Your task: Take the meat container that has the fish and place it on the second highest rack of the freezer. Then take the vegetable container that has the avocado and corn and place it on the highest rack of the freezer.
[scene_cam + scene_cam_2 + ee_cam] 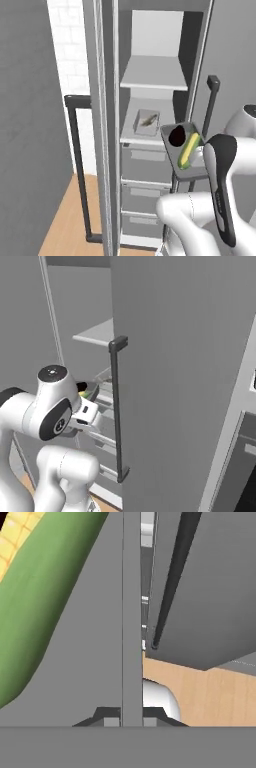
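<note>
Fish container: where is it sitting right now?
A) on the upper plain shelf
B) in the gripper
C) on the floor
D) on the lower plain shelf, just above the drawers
D: in the left base view the fish container rests on the lower shelf of the freezer, while the upper shelf is bare.

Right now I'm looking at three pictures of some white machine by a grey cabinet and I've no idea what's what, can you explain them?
The white machine is a robot arm on a mobile base, in a simulated kitchen. Two pictures come from cameras on the base, behind the arm to its left and right. The third looks along the gripper.

The grey cabinet is an open freezer. On its second highest rack lies a tray with the fish. The highest rack is bare.

The gripper is shut on the rim of a second tray, holding the avocado and corn in front of the freezer.
</note>
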{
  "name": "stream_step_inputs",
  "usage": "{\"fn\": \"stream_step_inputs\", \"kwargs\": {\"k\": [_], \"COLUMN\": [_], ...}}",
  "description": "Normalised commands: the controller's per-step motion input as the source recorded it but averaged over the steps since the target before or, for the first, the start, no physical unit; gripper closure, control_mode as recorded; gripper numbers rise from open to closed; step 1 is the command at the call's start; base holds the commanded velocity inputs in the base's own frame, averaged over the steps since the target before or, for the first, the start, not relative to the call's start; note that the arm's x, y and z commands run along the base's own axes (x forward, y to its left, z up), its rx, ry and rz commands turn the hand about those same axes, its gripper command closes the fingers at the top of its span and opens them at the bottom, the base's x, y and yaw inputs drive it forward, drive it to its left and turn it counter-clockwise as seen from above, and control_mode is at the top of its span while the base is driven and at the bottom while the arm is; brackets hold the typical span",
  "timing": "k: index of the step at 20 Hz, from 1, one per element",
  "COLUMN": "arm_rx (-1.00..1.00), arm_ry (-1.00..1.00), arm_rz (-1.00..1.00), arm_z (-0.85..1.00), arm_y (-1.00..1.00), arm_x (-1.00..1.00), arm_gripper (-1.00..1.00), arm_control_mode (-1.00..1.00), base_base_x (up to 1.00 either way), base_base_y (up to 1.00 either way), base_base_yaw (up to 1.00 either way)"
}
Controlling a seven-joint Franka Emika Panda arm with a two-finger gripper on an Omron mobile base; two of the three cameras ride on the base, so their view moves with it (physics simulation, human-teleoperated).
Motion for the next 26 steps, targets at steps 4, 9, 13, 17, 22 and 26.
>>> {"fn": "stream_step_inputs", "kwargs": {"k": [4, 9, 13, 17, 22, 26], "arm_rx": [0.0, 0.0, 0.0, 0.0, 0.0, 0.0], "arm_ry": [0.0, 0.0, 0.0, 0.0, 0.0, 0.0], "arm_rz": [0.0, 0.0, 0.0, 0.0, 0.0, 0.0], "arm_z": [0.0, 0.0, 0.0, 0.0, 0.0, 0.0], "arm_y": [0.0, 0.0, 0.0, 0.0, 0.0, 0.0], "arm_x": [0.0, 0.0, 0.0, 0.0, 0.0, 0.0], "arm_gripper": [1.0, 1.0, 1.0, 1.0, 1.0, 1.0], "arm_control_mode": [1.0, 1.0, 1.0, 1.0, 1.0, 1.0], "base_base_x": [0.35, 0.37, 0.46, 0.48, 0.0, 0.0], "base_base_y": [0.27, 0.12, 0.15, 0.33, 0.53, 0.31], "base_base_yaw": [-0.27, -0.32, -0.25, -0.13, -0.01, 0.0]}}
